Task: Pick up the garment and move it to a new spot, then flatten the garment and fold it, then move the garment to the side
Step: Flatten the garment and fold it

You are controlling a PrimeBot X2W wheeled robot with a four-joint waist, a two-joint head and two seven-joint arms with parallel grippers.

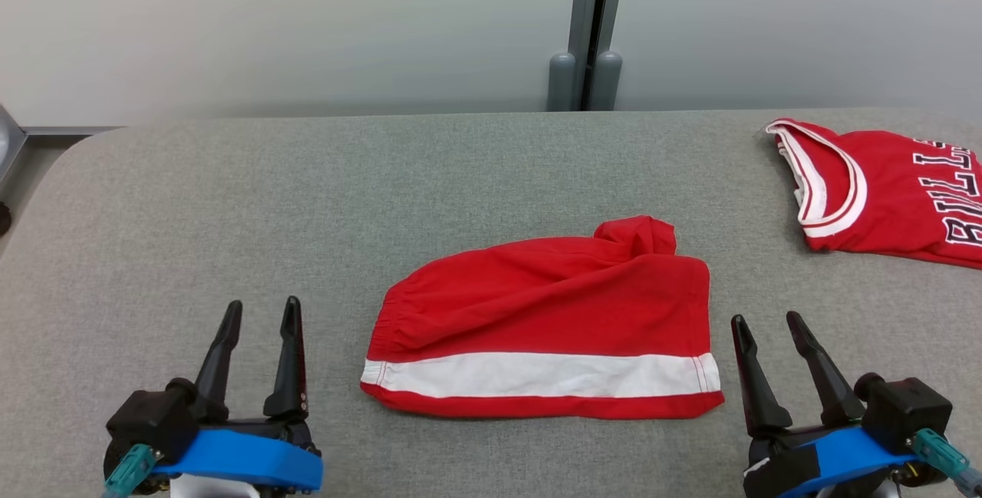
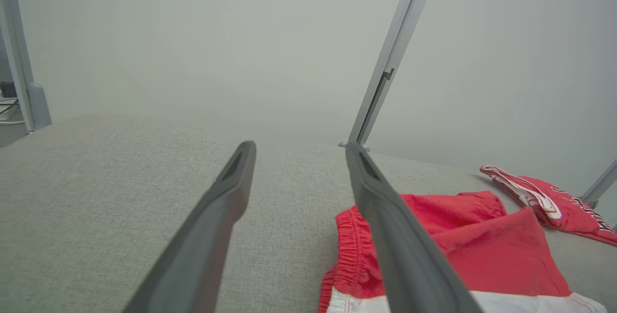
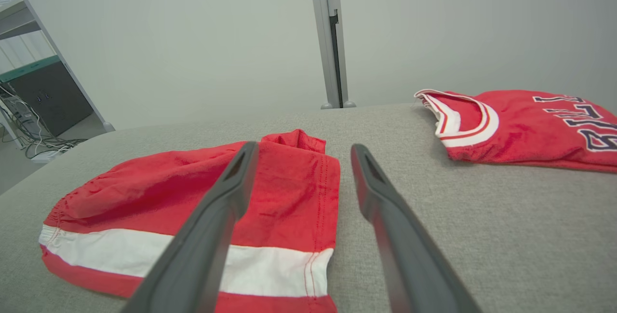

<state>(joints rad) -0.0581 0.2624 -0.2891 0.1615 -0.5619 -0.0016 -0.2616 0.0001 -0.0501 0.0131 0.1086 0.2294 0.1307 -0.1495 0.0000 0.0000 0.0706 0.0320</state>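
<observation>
Now, left claw [image 1: 262,303] and right claw [image 1: 766,318] both gape empty, the folded red shorts [image 1: 545,321] lying between them on the table [image 1: 230,199]. Folding looks done; next needs a grip to shift them aside.

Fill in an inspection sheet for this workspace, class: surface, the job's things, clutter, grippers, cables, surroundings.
Surface: grey fabric-covered table, carrying two garments.
Job's things: red shorts with a white stripe, lying mid-table, a bunched lump at the far edge.
Clutter: red jersey with white trim, at the table's far right.
Grippers: left gripper and right gripper both open, holding nothing, flanking the shorts.
Cables: loose cables on the floor beyond the table.
Surroundings: pale wall panels, a grey post behind the table, a dark cabinet.
</observation>
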